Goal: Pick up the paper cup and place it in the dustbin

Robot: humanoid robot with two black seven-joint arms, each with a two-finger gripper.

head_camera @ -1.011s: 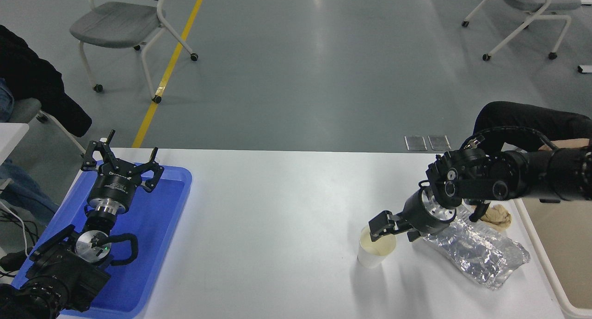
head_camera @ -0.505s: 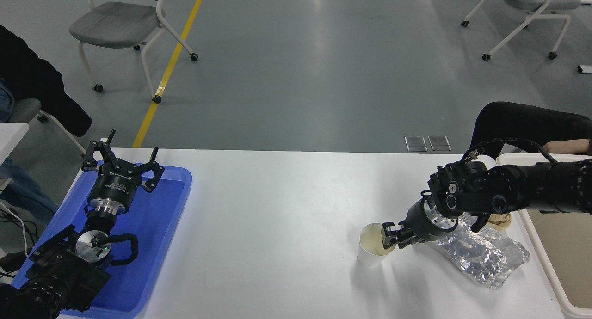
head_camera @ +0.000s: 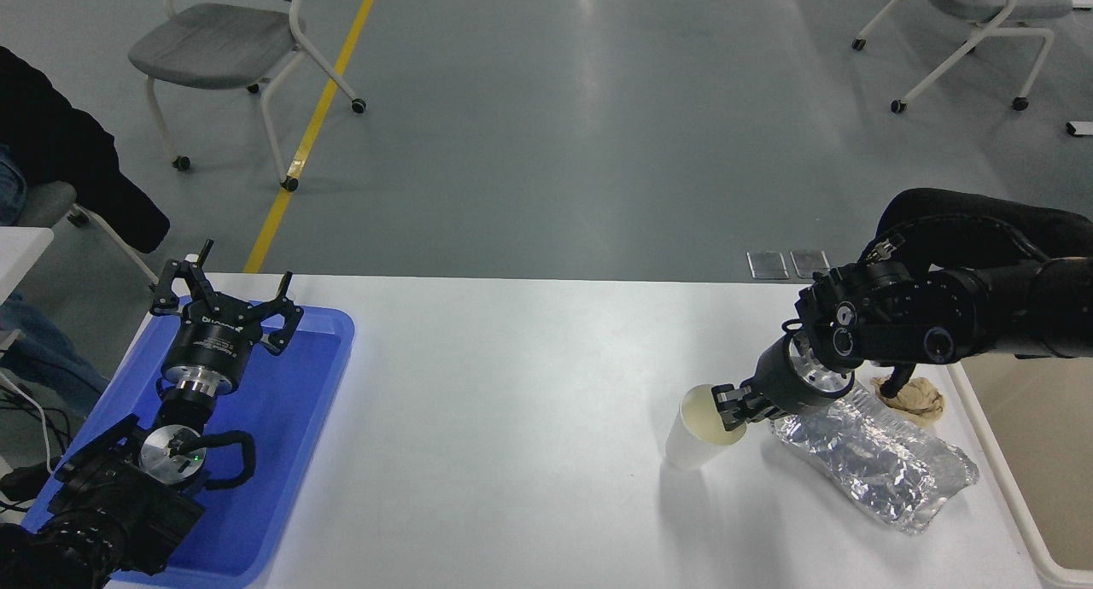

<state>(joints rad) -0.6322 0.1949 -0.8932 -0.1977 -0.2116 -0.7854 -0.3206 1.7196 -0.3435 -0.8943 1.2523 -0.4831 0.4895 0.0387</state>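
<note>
The white paper cup [head_camera: 693,440] is at the table's right of middle, tilted with its cream inside facing up and right. My right gripper [head_camera: 731,404] is shut on the cup's near rim, one finger inside it, and holds the cup tipped, its base at or just off the table. The cream-beige dustbin [head_camera: 1059,469] stands at the table's right edge, to the right of the cup and partly cut off by the picture. My left gripper [head_camera: 224,303] is parked open over the blue tray [head_camera: 290,435] at the lower left.
A silver foil packet [head_camera: 871,457] lies between the cup and the dustbin, with a small tan wad [head_camera: 920,398] behind it. A person's black sleeve [head_camera: 965,218] rests at the table's far right. Chairs stand on the floor beyond.
My right gripper has lowered onto the cup's rim and closed on it. It has then drawn up and back a little, and the cup has tipped from upright.
</note>
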